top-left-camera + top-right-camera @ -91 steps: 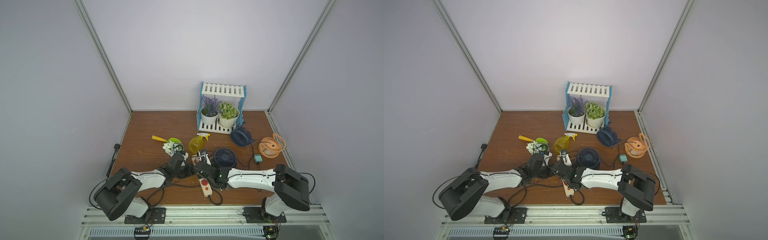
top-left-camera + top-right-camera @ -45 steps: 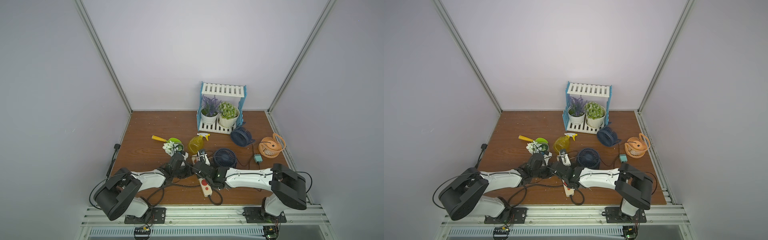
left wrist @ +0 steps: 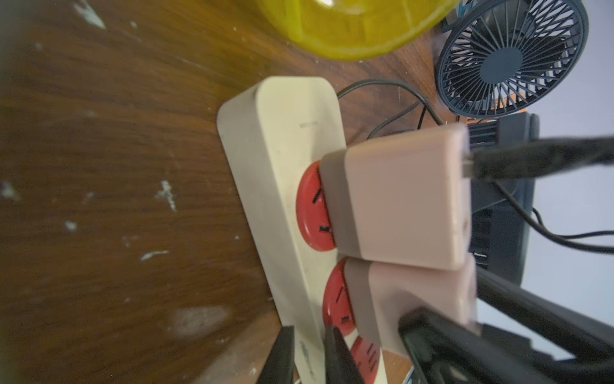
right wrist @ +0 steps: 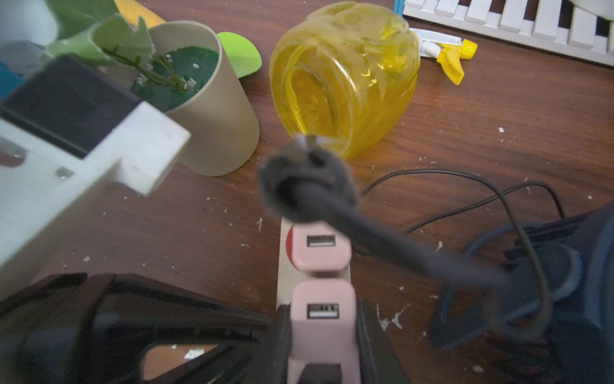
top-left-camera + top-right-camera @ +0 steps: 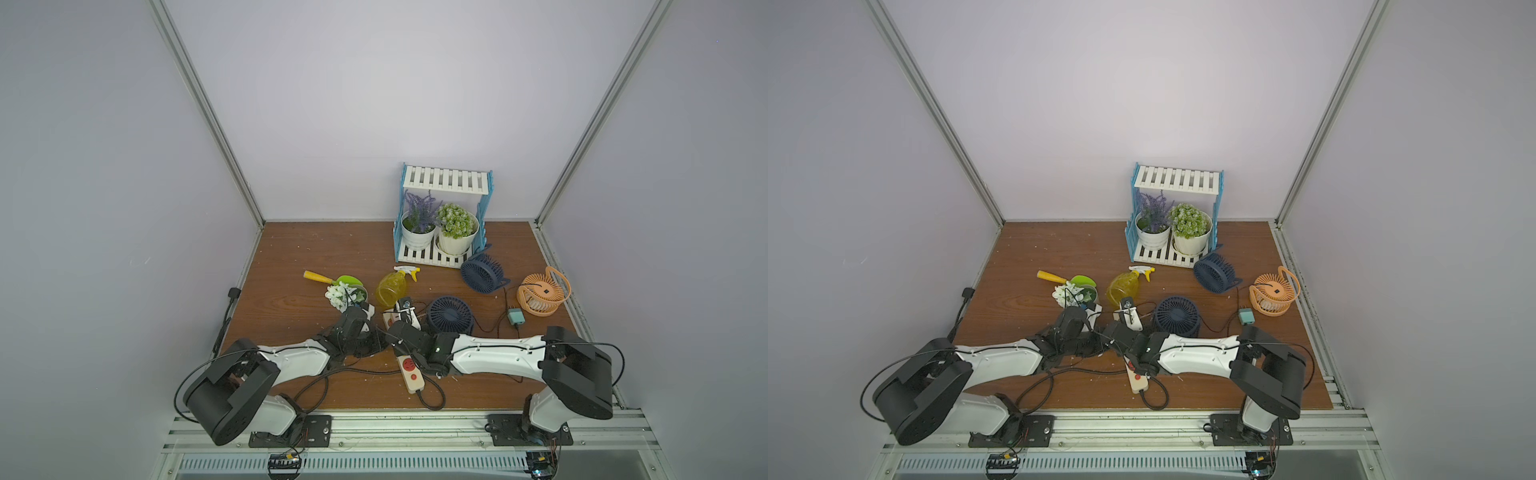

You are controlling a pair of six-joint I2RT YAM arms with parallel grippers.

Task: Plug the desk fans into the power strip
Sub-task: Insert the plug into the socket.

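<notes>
Both top views are showing the left arm and right arm lying low, reaching inward and meeting over the strip at the front of the surface, beside a navy fan, with both grips hidden. The left wrist view is showing the left fingers nearly closed, pinching the strip's long edge. The right wrist view is showing the right fingers clamping a pink adapter plugged into the strip

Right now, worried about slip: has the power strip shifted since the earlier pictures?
No: the power strip keeps its spot relative to the spray bottle.
</notes>
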